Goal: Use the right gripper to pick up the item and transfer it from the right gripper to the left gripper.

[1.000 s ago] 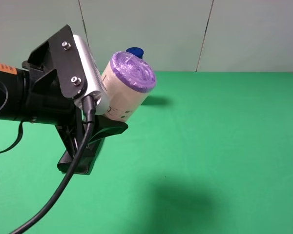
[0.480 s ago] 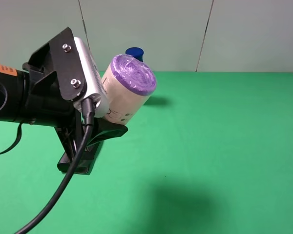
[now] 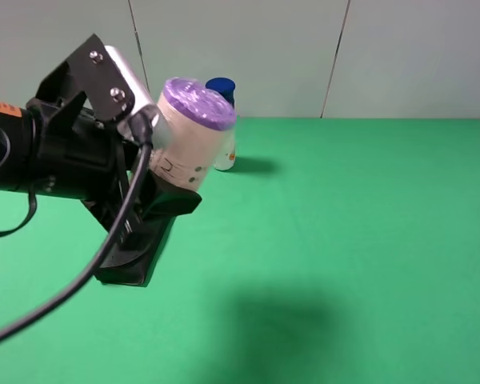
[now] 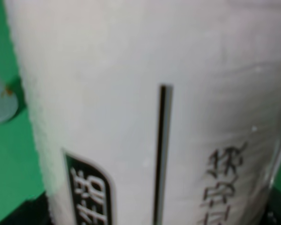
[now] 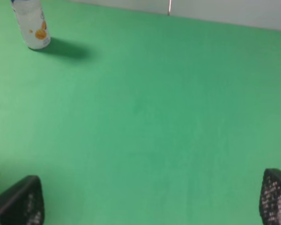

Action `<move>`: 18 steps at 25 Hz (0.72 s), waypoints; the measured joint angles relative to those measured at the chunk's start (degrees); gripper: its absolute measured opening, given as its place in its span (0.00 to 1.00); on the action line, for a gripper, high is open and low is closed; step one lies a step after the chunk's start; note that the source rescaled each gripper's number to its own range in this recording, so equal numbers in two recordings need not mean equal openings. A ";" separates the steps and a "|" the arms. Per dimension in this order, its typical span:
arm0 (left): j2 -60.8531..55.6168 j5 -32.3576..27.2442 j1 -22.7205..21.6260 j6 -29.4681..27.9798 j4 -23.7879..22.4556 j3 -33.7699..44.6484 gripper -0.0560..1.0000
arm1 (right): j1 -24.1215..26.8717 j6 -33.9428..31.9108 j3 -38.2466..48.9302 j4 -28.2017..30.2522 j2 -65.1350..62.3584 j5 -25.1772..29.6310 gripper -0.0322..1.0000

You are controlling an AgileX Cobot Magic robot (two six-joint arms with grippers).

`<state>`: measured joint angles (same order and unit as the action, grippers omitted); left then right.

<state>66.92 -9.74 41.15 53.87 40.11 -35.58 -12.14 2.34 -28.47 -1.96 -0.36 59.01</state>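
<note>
Gripping the item (image 3: 192, 140), the left gripper (image 3: 170, 182) holds it aloft. The right gripper (image 5: 147, 201) stands empty, jaws wide apart.

**Open middle and right, crowded left**

The green tabletop (image 3: 368, 240) lies bare across the middle and right, with wide room to pass. On the left, the left gripper (image 3: 170, 170) hangs above it, jaws clamped on the item (image 3: 194, 140), filling that airspace. A flat black case (image 3: 134, 260) lies beneath. A blue-capped bottle (image 3: 226, 154) stands behind, near the back wall. The right gripper (image 5: 150, 201) has its jaws spread over bare green.
</note>
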 joint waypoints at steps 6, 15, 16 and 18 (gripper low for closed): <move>0.00 -8.01 -8.93 -2.26 -2.84 -2.32 0.06 | 0.06 -0.09 0.00 -0.06 0.00 0.00 1.00; 0.04 -23.03 -22.81 -24.32 -25.60 -10.34 0.06 | 0.06 -0.15 0.00 -0.06 0.00 0.00 1.00; 0.04 -24.46 -24.20 -27.18 -28.41 -10.70 0.06 | 0.06 -0.14 0.00 -0.06 0.00 0.00 1.00; 0.04 -26.84 -26.91 -31.74 -32.64 -11.06 0.06 | 0.06 -0.14 0.00 -0.06 0.00 0.00 1.00</move>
<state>66.95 -36.59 14.24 22.14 7.47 -46.64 -12.08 2.20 -28.47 -2.01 -0.36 59.01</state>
